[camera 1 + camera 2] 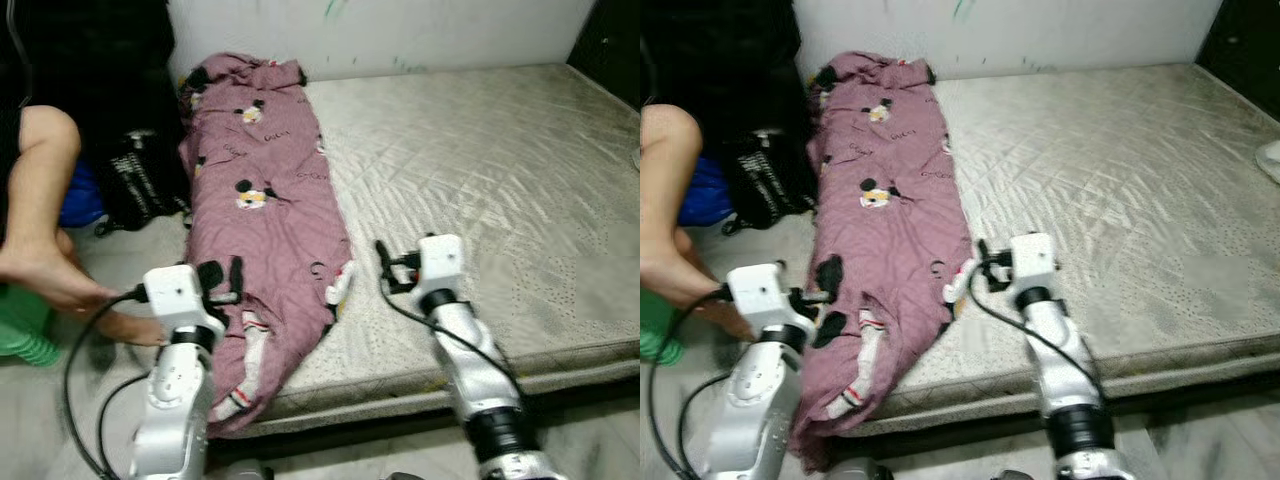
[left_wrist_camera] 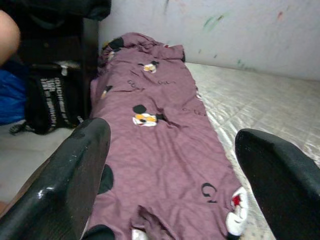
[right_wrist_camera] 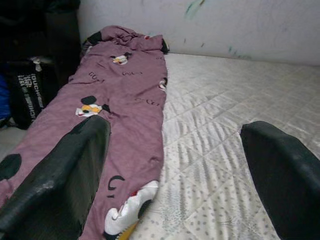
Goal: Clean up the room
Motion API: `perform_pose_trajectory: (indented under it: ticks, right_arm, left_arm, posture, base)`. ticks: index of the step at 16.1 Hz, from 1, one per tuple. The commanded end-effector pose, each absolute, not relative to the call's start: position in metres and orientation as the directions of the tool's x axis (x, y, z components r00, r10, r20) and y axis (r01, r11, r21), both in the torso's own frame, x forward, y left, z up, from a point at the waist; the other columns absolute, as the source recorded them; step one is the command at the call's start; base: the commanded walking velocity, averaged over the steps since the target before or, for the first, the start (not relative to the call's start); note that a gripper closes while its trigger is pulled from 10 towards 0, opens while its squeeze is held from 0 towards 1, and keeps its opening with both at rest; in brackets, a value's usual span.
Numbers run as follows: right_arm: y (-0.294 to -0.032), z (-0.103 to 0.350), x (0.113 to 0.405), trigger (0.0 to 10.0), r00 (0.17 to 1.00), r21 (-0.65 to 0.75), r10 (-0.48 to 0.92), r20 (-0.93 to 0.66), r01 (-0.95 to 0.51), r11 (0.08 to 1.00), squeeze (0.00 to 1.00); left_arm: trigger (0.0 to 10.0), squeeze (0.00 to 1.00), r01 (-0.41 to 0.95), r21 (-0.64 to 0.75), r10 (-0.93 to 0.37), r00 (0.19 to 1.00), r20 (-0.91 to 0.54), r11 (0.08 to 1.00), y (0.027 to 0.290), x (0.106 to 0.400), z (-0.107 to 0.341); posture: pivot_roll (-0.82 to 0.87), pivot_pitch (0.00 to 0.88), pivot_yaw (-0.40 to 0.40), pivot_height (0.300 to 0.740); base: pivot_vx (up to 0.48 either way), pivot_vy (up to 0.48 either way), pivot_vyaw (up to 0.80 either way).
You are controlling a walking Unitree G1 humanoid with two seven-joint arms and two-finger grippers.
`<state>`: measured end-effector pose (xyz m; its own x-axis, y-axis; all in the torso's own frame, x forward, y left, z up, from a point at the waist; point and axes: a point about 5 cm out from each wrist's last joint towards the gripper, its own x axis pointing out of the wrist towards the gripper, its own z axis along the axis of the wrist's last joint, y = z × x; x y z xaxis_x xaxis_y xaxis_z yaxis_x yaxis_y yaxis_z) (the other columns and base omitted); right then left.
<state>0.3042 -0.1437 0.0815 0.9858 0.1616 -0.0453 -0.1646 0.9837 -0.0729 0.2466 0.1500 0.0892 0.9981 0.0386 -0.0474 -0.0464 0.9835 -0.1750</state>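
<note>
A mauve blanket with cartoon mouse prints lies in a long strip down the left side of a bare grey mattress, its near end drooping over the mattress's front edge. My left gripper hovers open over the blanket's near end. My right gripper is open just right of the blanket's edge, above the mattress. In the left wrist view the blanket stretches away between the two black fingers. The right wrist view takes in the blanket and the mattress side by side.
A person's bare leg and foot reach in at the left, close to my left arm. A black bag with white lettering and something blue stand on the floor left of the bed. A white wall backs the mattress.
</note>
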Motion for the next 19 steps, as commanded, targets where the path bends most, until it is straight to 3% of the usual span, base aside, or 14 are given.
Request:
perform_pose_trajectory:
  ticks: [1, 7, 19]
  right_arm:
    - [-0.136, 0.086, 0.305, 10.0, 0.984, -0.057, 0.179, -0.024, -0.18, 0.982, 0.0]
    - [-0.135, 0.085, 0.306, 10.0, 0.984, -0.058, 0.173, -0.028, -0.175, 0.983, 0.0]
    - [-0.108, 0.096, 0.305, 10.0, 0.966, 0.012, 0.259, 0.019, -0.259, 0.966, 0.0]
  left_arm:
    - [10.0, 0.0, -0.058, -0.166, 0.051, 0.998, -0.043, 0.984, 0.155, 0.246, 0.092]
    - [10.0, 0.0, -0.064, -0.159, 0.057, 0.997, -0.044, 0.985, 0.154, 0.245, 0.092]
    - [10.0, 0.0, -0.085, -0.128, 0.086, 0.996, 0.001, 0.988, 0.155, 0.243, 0.102]
  posture:
    - [0.02, 0.0, 0.031, 0.74]
    - [0.02, 0.0, 0.033, 0.74]
    - [0.02, 0.008, 0.031, 0.74]
  base:
    - [0.0, 0.48, 0.0]
    - [0.0, 0.452, 0.0]
    - [0.0, 0.0, 0.0]
